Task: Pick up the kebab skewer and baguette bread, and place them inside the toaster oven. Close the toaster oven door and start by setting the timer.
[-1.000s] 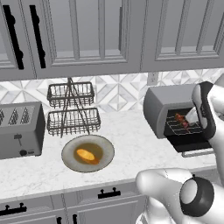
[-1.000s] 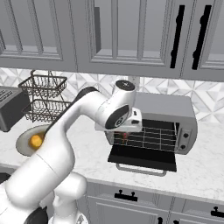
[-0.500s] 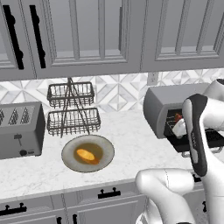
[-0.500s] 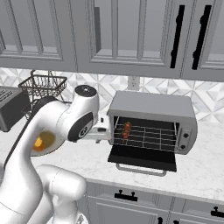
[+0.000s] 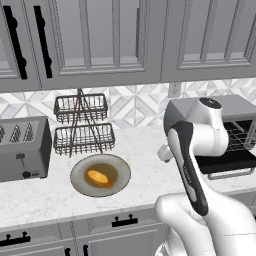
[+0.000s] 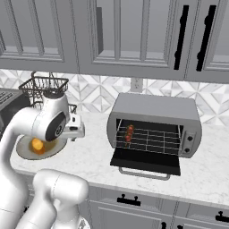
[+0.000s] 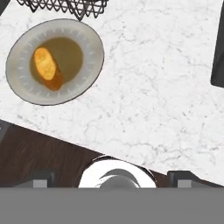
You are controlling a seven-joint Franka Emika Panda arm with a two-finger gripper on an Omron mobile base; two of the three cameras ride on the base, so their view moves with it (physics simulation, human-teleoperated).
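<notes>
While the dark glass toaster oven door (image 6: pixel 145 161) hangs open and flat, we see the thin skewer of dark-red meat chunks (image 6: pixel 129 133) lying on the wire rack inside the wide grey metal toaster oven (image 6: pixel 155 108). Our 2-finger gripper (image 6: pixel 79 132) hovers above the marble counter (image 7: pixel 148 100); it is wide open. We see the oblong orange-yellow baguette (image 7: pixel 48 68) resting on the round grey plate (image 7: pixel 89 48).
</notes>
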